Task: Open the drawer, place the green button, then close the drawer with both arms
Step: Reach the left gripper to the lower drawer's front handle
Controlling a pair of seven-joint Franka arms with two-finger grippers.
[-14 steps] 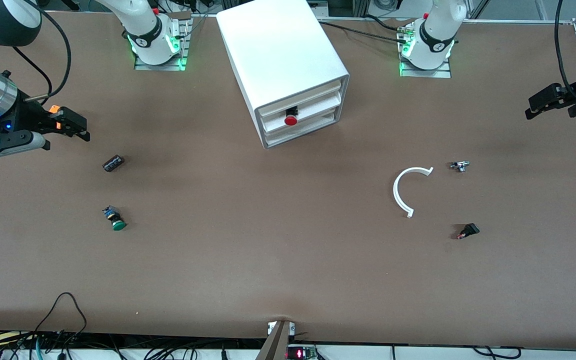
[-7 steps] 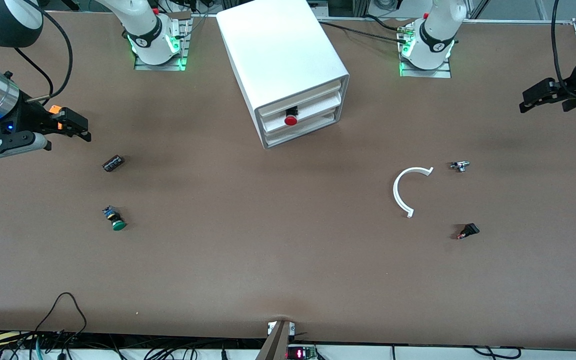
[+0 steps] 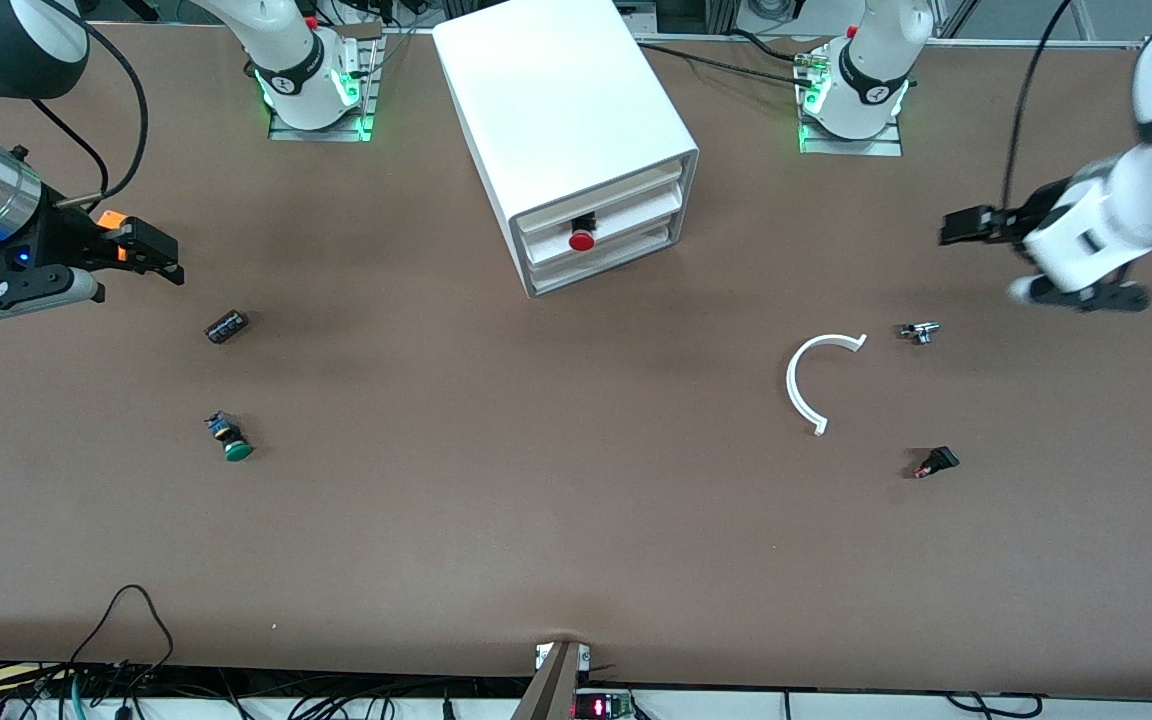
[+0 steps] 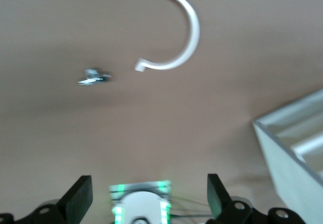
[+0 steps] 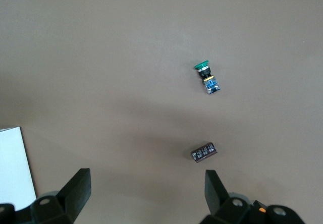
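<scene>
My right gripper [image 3: 161, 255] hung over the table [image 3: 536, 520] at the right arm's end, its two fingers [image 5: 75, 188] spread wide with nothing between them. Close to it on the table lay a small dark cylinder part [image 3: 226, 326], and nearer to the front camera than that part lay the button [image 3: 229, 438], on its side, with the green cap pointing toward the front camera and the blue-yellow part at its other end. The button was well apart from the cabinet and from both of my grippers. In the middle of the table stood the white cabinet [image 3: 561, 110], turned a little, with its three drawers all pushed in; the middle drawer [image 3: 604, 228] had a red-capped button [image 3: 582, 239] sitting at its front. Toward the left arm's end lay a white curved strip [image 3: 804, 380], shaped like an open ring, then a small metal part [image 3: 920, 331] beside it, and a tiny black switch [image 3: 936, 462] with a red tip nearer to the front camera. My left gripper [image 3: 966, 228] was in the air over the table, near the metal part, also with its fingers [image 4: 78, 199] wide apart and holding nothing.
</scene>
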